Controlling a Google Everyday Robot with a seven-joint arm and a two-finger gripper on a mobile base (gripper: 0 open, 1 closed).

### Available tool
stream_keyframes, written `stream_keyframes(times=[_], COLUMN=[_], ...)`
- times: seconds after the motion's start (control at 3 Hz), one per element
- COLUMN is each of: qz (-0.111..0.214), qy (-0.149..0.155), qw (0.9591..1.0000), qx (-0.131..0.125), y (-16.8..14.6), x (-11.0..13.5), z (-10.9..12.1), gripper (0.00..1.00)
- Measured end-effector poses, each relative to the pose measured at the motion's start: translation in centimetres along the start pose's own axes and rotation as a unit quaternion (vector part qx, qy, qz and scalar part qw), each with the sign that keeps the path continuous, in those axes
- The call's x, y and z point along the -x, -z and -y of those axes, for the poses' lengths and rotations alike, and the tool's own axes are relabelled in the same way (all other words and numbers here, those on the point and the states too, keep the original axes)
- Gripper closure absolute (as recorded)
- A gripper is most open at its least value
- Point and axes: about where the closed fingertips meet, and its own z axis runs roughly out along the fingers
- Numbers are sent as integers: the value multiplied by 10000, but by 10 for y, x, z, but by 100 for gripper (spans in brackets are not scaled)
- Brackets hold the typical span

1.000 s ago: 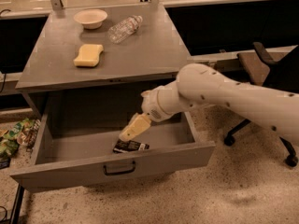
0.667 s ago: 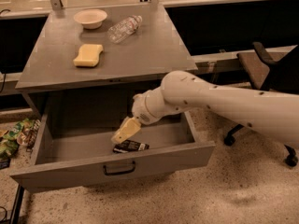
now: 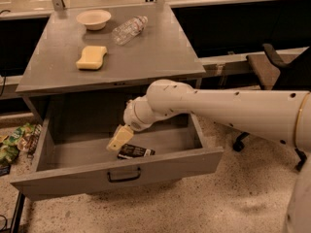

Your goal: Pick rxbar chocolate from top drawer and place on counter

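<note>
The top drawer [image 3: 73, 176] is pulled open, with its black handle [image 3: 124, 174] on the front panel. The rxbar chocolate [image 3: 136, 152], a flat black bar, lies on the drawer floor near the front, right of centre. My gripper [image 3: 118, 140] reaches down into the drawer on the white arm [image 3: 218, 108]. It hangs just above and to the left of the bar. The counter [image 3: 155, 52] is the grey top of the cabinet above the drawer.
On the counter lie a yellow sponge [image 3: 92, 57], a white bowl [image 3: 94, 19] and a clear plastic bottle [image 3: 129, 29] on its side. Snack bags [image 3: 14, 142] lie on the floor at left. A dark office chair [image 3: 272, 67] stands at right.
My arm has swung left and lower into the drawer. The gripper has moved from above the middle of the bar to above its left end. The bar has not moved.
</note>
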Motion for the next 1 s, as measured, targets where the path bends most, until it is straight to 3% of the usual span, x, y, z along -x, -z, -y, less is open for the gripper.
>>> stream_keyframes(times=[0.33,1.0], qz=[-297,-647], qy=[241,157], qw=[9992,9972], qx=[-129,-331], y=[-12,-17], x=[-11,-44], z=[-7,-22], gripper=[0,0])
